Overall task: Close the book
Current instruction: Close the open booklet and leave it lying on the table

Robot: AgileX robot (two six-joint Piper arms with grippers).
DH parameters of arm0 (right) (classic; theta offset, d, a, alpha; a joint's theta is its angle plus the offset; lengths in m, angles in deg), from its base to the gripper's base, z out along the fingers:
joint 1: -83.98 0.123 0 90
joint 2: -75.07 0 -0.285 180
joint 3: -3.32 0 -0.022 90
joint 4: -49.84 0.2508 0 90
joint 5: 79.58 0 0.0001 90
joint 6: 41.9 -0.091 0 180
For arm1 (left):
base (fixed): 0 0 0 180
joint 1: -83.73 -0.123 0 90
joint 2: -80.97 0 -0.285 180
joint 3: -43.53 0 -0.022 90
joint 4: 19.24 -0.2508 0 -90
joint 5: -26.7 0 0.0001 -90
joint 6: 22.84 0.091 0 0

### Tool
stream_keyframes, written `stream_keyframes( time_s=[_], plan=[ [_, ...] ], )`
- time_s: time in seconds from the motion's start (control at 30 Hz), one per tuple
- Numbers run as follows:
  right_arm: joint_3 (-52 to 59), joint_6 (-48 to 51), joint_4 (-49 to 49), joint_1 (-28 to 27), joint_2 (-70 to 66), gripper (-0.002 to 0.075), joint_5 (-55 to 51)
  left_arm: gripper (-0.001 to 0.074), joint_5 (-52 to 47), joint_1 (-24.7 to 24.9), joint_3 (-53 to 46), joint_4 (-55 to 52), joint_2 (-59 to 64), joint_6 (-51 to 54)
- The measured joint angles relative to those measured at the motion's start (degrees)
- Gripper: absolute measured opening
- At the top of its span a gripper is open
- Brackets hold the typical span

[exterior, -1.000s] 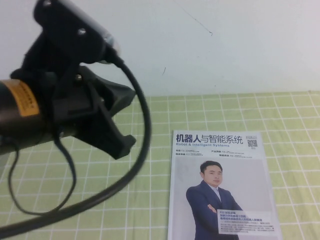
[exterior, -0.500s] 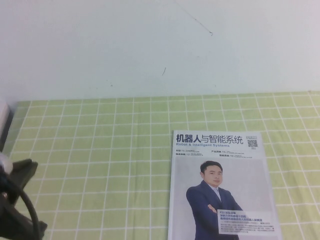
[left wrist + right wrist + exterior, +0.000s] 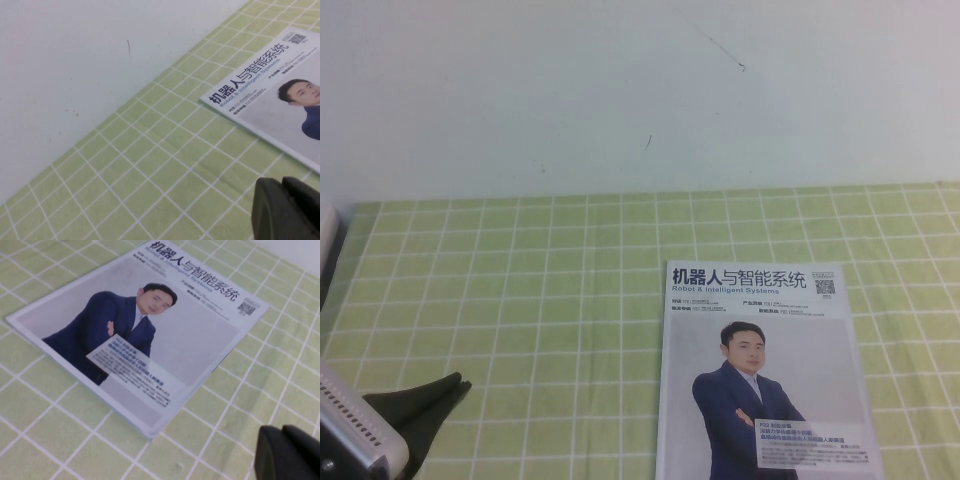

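The book (image 3: 765, 375) lies closed and flat on the green checked cloth, its cover with a man in a blue suit facing up. It also shows as the book (image 3: 280, 95) in the left wrist view and the book (image 3: 135, 335) in the right wrist view. My left gripper (image 3: 448, 388) sits low at the near left corner, well left of the book, shut with nothing in it; its black fingers (image 3: 270, 210) touch each other. My right gripper (image 3: 281, 429) hovers beside the book's near right corner, shut and empty. It is out of the high view.
The green checked cloth (image 3: 550, 290) covers the table up to a white wall (image 3: 640, 90) at the back. A pale grey object (image 3: 326, 240) shows at the far left edge.
My left arm has dropped from high in the high view down to the near left corner. The book has not moved.
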Motion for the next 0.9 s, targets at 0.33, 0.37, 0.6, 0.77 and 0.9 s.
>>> stream_keyframes(
  time_s=[0.33,0.37,0.6,0.77,0.9],
  plan=[
    [0.9,0.0,0.1,0.0,0.1,-0.0003,-1.2,-0.0002,0.4,0.0,0.0,-0.1,0.0,-0.1],
    [0.9,0.0,0.1,0.0,0.1,-0.0003,-1.2,-0.0002,0.5,0.0,0.0,-0.1,0.0,-0.2],
    [1.0,0.0,0.2,0.0,0.1,-0.0003,-1.2,-0.0002,0.5,0.0,0.0,-0.1,0.0,-0.5],
    [1.0,0.0,0.2,0.0,0.1,-0.0003,-1.2,-0.0002,-6.2,-0.8,0.9,-0.3,-2.0,-18.6],
    [1.0,0.0,0.3,0.0,0.1,-0.0003,-1.2,-0.0002,-10.2,-1.0,0.9,-3.9,-6.6,-30.3]
  ],
)
